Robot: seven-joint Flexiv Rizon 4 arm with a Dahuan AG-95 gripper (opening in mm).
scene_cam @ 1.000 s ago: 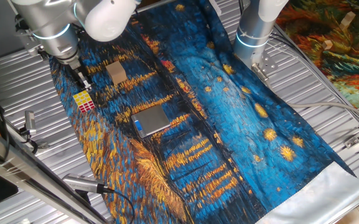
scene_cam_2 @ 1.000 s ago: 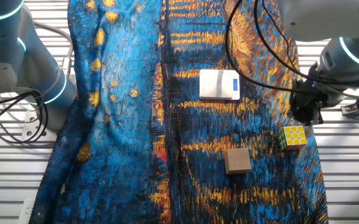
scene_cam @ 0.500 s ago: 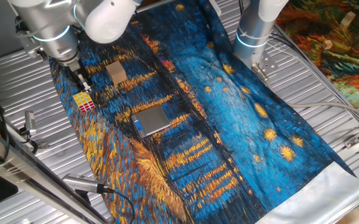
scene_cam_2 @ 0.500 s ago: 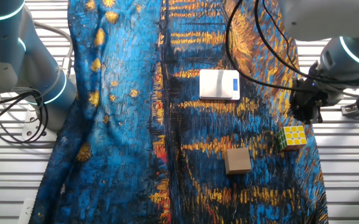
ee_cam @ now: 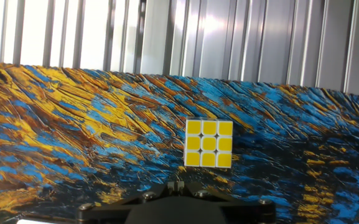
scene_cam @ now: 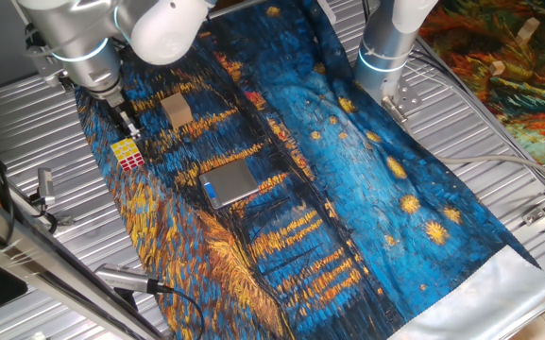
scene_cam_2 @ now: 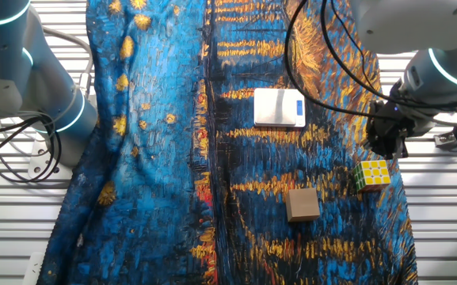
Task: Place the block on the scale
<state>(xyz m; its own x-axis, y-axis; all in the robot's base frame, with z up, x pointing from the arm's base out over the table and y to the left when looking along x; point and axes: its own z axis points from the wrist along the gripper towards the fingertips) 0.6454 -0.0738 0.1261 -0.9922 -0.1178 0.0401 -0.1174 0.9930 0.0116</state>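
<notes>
The block (scene_cam: 128, 154), a puzzle cube with a yellow 3x3 face up (ee_cam: 208, 144), lies on the painted cloth near its edge (scene_cam_2: 372, 174). My gripper (scene_cam: 132, 132) hangs just above and beside it, apart from the block. In the hand view its fingertips (ee_cam: 177, 185) meet with nothing between them, so the gripper is shut and empty (scene_cam_2: 388, 149). The scale (scene_cam: 229, 182), with a silver top and a blue display strip, lies flat mid-cloth (scene_cam_2: 279, 107), well away from the block.
A plain tan wooden block (scene_cam: 178, 110) (scene_cam_2: 302, 204) sits on the cloth in a triangle with cube and scale. A second robot arm base (scene_cam: 385, 52) stands at the cloth's far side (scene_cam_2: 54, 103). Ribbed metal table (scene_cam: 26, 123) surrounds the cloth.
The gripper has hardly moved. The block, the scale and the wooden block have not moved.
</notes>
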